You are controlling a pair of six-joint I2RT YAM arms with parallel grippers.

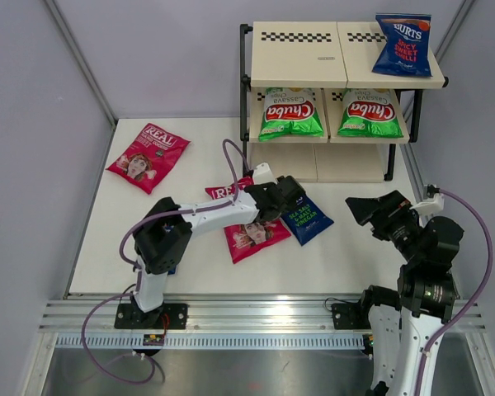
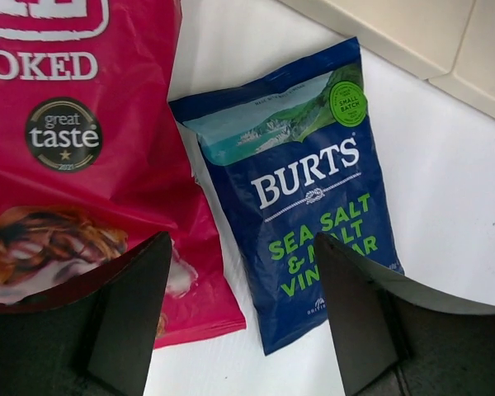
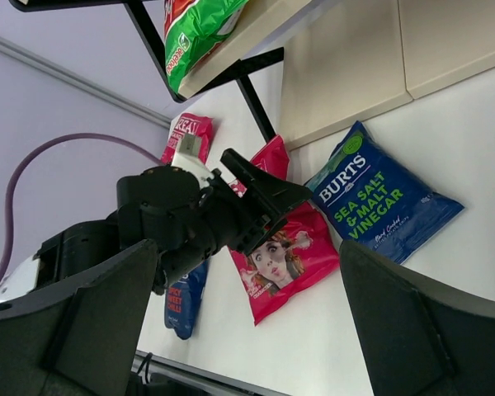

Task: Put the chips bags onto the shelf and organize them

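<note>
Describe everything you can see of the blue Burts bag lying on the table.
The Burts bag is glossy dark blue, with a coastal picture and round green badge on top, white lettering, and green "Sea Salt & Malt Vinegar". It lies flat, face up, skewed on the white table. Its long edge meets the pink REAL bag. The open left gripper hovers above.

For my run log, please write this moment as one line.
left pincer: open above sea-salt Burts | right pincer: open, empty | shelf: two Chuba, chilli Burts
</note>
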